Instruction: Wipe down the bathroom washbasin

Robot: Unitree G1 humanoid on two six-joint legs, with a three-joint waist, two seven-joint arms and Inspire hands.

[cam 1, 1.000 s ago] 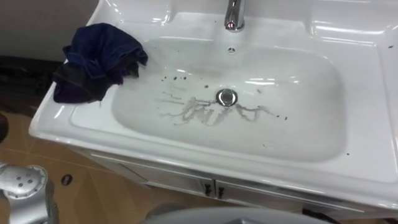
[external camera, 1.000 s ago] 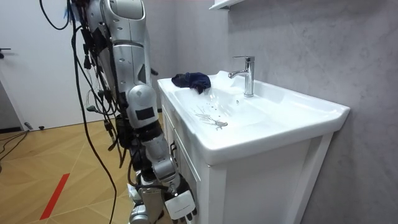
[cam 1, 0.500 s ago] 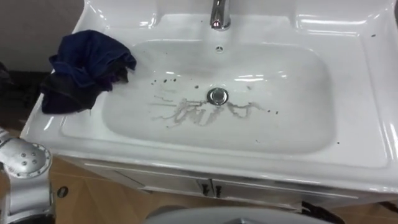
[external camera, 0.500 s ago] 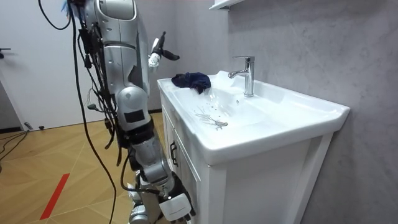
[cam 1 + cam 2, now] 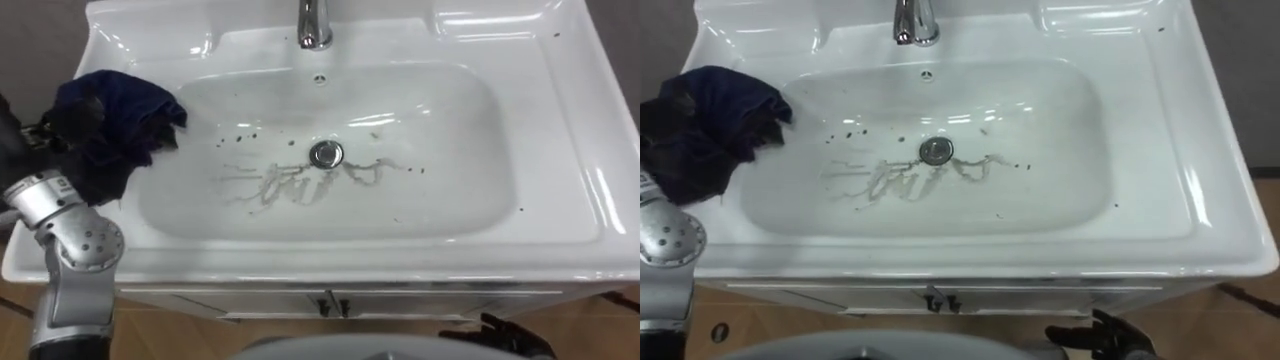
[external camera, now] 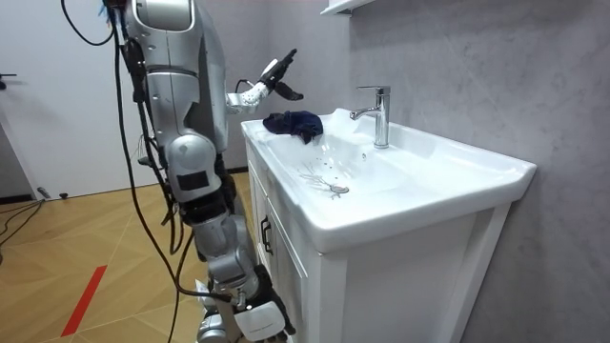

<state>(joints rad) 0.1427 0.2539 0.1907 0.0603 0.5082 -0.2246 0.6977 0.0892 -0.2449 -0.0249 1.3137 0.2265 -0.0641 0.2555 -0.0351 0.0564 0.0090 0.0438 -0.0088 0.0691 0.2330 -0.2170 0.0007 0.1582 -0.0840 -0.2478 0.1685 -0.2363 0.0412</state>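
We are standing at a white cabinet (image 6: 400, 286) carrying a basin (image 5: 560, 150), looking down into its bowl. A dark blue cloth (image 5: 110, 135) is lying bunched on the basin's left rim, drooping a little over the bowl's edge. Our left robot hand (image 6: 274, 84) is hovering just above the cloth, fingers spread apart, holding nothing. Our right robot hand (image 5: 1100, 340) is hanging low by the cabinet front, open and empty. Grey smears (image 5: 290, 180) are streaking the bowl beside the drain (image 5: 325, 153), below the faucet (image 5: 313, 25).
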